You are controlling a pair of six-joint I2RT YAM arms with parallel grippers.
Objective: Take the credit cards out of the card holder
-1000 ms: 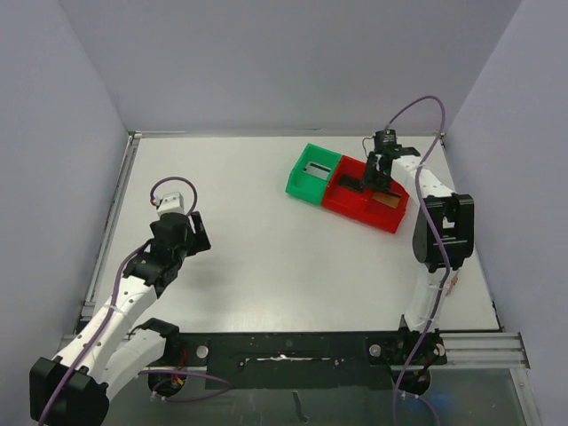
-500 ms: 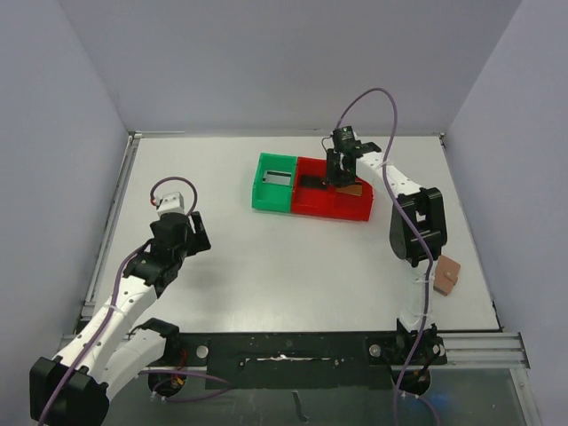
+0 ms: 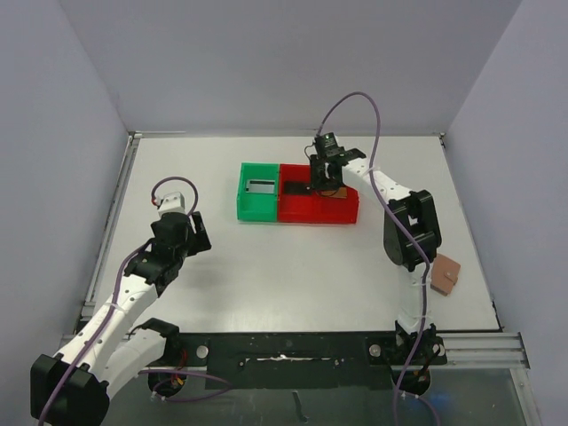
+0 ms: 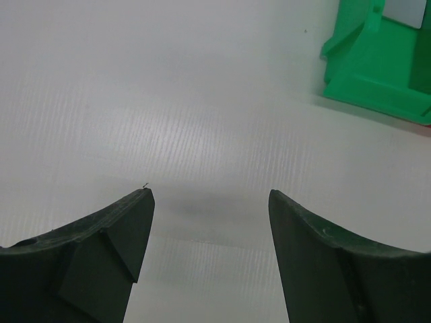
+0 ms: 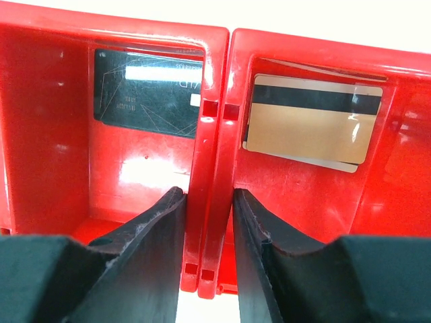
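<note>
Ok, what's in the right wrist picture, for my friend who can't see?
The right gripper pinches the middle wall of a red bin. A black card lies in the compartment on the picture's left, a tan striped card in the other.

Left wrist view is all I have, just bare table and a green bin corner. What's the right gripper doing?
Observer: The right gripper is clamped on the divider of the red bin.
Operator: Any cards in that bin?
Observer: Yes, a dark card in one compartment and a beige striped card in the other.
Operator: And the card holder?
Observer: It lies on the table near the right edge, beside the right arm and well apart from the red bin: card holder.
</note>
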